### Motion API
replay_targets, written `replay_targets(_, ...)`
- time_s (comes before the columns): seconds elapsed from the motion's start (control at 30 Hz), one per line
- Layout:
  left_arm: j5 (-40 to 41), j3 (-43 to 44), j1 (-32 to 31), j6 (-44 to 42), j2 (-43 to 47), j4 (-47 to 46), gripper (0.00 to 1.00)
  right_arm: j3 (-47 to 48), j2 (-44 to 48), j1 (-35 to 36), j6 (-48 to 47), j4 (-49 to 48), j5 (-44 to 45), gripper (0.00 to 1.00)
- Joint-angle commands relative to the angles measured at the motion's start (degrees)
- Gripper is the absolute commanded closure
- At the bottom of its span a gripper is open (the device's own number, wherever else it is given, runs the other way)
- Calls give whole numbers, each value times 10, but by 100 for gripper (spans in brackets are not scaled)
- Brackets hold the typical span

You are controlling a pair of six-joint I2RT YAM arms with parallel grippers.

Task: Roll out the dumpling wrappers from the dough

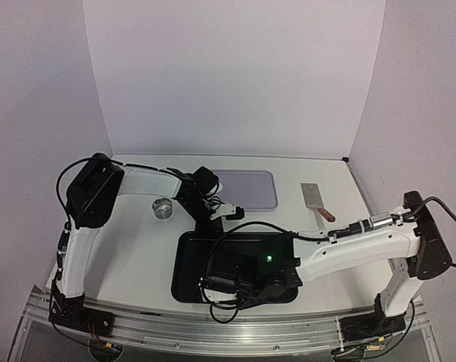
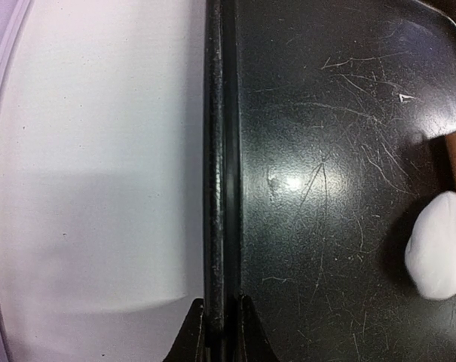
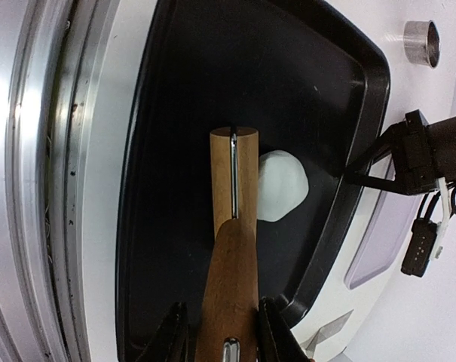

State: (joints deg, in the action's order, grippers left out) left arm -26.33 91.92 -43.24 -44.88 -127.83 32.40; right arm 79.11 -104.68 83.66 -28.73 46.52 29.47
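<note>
The left end effector (image 2: 221, 335) pinches the tray (image 2: 216, 151) rim at bottom centre. The right end effector (image 3: 221, 332) clamps a pin (image 3: 234, 196), its roller just beside the dough (image 3: 284, 185) mid-frame.

On my counter (image 1: 137, 249): one dough lump (image 3: 282, 185), one black tray (image 1: 191, 256), one lilac tray (image 1: 250, 188), one metal ring (image 1: 163, 209), one scraper (image 1: 315, 200), one rolling pin (image 3: 234, 226).

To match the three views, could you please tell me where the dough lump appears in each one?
Top external: not visible; the right arm hides that part of the black tray.
Left wrist: dough at the right edge, on the black tray.
Right wrist: dough near the centre, just right of the rolling pin.
Shared landmark: the black tray.
</note>
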Motion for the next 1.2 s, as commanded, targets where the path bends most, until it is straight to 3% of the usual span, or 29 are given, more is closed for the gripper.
replay_targets(0.0, 95, 0, -6, -40, -8, -24, 100, 19, -37, -21, -7, 40, -39, 100)
replay_targets(0.17, 88, -2, -6, -43, -7, -22, 100, -16, 42, -6, 4, 40, -49, 100)
replay_targets(0.3, 88, 5, -6, -45, -11, -23, 100, 20, 82, -5, -11, 35, -13, 100)
replay_targets(0.47, 84, 10, -7, -44, -10, -19, 100, 95, 50, -35, -75, -7, 7, 100)
replay_targets(0.73, 87, 7, -6, -40, -8, -20, 100, 83, 2, -78, -121, -73, -28, 100)
replay_targets(1.17, 90, 9, -6, -42, -10, -23, 100, 11, 6, -69, -102, -44, -58, 100)
